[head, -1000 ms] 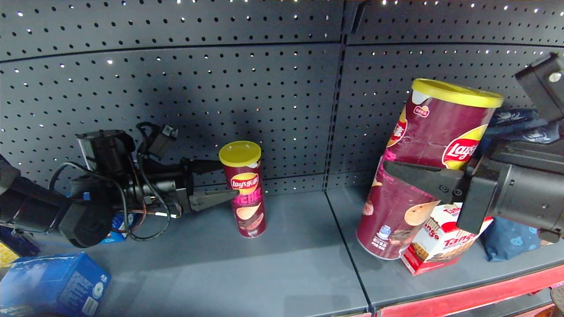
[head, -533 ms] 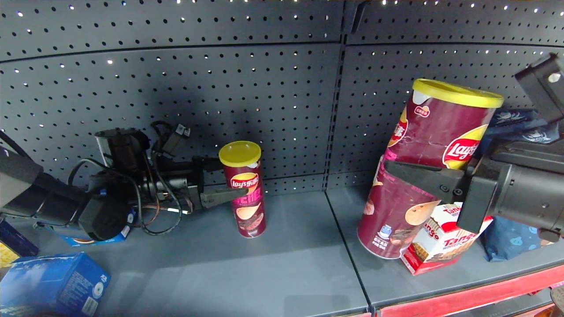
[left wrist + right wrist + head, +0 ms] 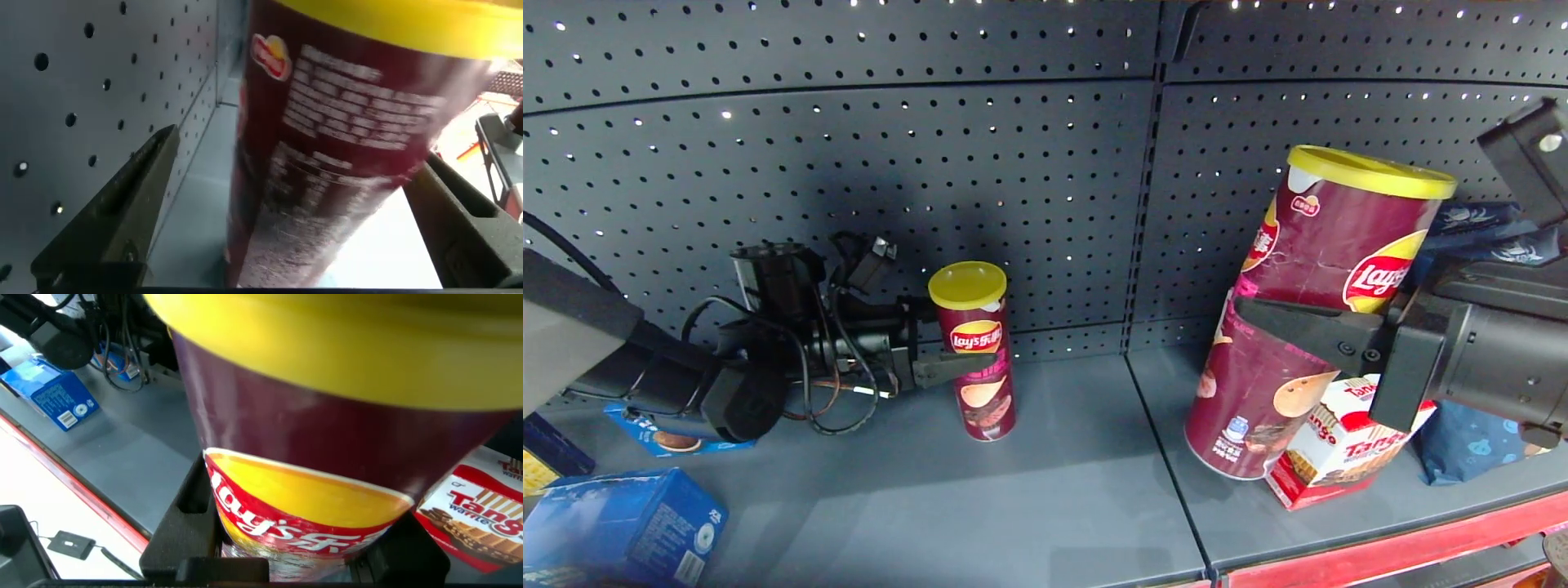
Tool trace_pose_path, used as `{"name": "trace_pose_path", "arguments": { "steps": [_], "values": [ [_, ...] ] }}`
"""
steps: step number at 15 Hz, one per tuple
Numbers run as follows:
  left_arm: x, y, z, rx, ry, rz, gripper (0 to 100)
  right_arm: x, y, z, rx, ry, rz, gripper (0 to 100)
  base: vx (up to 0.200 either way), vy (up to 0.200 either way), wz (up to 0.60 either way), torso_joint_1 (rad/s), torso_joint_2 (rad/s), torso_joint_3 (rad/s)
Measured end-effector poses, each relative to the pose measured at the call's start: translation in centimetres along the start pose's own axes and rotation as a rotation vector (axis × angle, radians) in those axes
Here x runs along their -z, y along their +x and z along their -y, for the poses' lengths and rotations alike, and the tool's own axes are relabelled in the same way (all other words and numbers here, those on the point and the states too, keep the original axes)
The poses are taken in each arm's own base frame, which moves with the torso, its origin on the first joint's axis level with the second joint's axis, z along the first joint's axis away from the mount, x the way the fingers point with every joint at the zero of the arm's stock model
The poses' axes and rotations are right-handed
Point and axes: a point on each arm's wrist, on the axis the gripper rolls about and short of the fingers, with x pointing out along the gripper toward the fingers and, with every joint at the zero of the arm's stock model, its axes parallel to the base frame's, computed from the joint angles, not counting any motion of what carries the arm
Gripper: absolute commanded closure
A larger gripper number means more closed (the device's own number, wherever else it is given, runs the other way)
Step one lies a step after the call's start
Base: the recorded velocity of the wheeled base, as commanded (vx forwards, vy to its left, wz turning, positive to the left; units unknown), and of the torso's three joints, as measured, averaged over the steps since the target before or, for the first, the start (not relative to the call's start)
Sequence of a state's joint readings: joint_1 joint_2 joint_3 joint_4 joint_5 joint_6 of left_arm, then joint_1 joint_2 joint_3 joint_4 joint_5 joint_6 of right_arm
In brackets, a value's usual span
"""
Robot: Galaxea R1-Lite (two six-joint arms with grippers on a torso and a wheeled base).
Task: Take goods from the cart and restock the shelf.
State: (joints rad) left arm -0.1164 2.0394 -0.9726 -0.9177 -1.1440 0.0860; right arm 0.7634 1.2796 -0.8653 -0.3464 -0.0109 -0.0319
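Small chips can (image 3: 972, 351): upright on the shelf (image 3: 1054, 490), yellow lid on, close to the pegboard back panel (image 3: 931, 163). It stands between the jaws of the left gripper (image 3: 964, 335)

Left gripper jaws: spread wide, one to each side of the can. Left wrist view shows the small chips can (image 3: 327, 147) off-centre in the left gripper (image 3: 294, 204), nearer the right-hand finger, with a gap of shelf visible only on the left-hand side; no contact seen. In the head view the nearer finger crosses in front of the can's label and the farther one lies behind the can, toward the back panel

Large chips can (image 3: 1307, 310): yellow lid on, tilted with its top leaning toward the right gripper's wrist. It is clamped in the right gripper (image 3: 1262, 306) at mid-height. Right wrist view: large chips can (image 3: 327, 416) fills the space between the jaws of the right gripper (image 3: 302, 547), both pressed on the label. The lower rim is down at shelf level; whether it bears on the shelf cannot be told

Below the right jaws: a red and white wafer box (image 3: 1339, 457) on the shelf, touching the can's lower side. A dark blue bag (image 3: 1462, 445) lies just beside it, under the gripper body

Behind the left jaws, under the arm: a cookie box (image 3: 662, 437). Well apart, at the shelf's front edge: a blue box (image 3: 621, 523)
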Motion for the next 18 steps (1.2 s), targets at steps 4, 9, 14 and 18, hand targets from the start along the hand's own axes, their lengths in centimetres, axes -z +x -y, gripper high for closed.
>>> {"name": "trace_pose_path", "arguments": {
  "steps": [4,9,14,18],
  "values": [
    [-0.3,0.5,-0.2,-0.008,-0.008,0.003,0,0.0,0.0,0.0,0.001,0.000,-0.001,100,0.000,0.000,0.00,0.000,0.00,0.000],
    [-0.4,1.0,-0.1,0.002,-0.003,0.004,0,0.1,0.0,0.0,0.001,0.000,-0.002,100,0.000,0.000,0.00,0.000,0.00,0.000],
    [-0.5,1.8,0.6,-0.001,-0.004,0.000,0,0.3,0.0,0.0,0.000,0.000,-0.010,100,0.000,0.000,0.00,0.000,0.00,0.000],
    [-0.6,2.4,1.3,-0.060,-0.008,-0.011,0,0.6,0.0,0.0,0.001,0.000,-0.016,100,0.000,0.000,0.00,0.000,0.00,0.000]
  ]
}}
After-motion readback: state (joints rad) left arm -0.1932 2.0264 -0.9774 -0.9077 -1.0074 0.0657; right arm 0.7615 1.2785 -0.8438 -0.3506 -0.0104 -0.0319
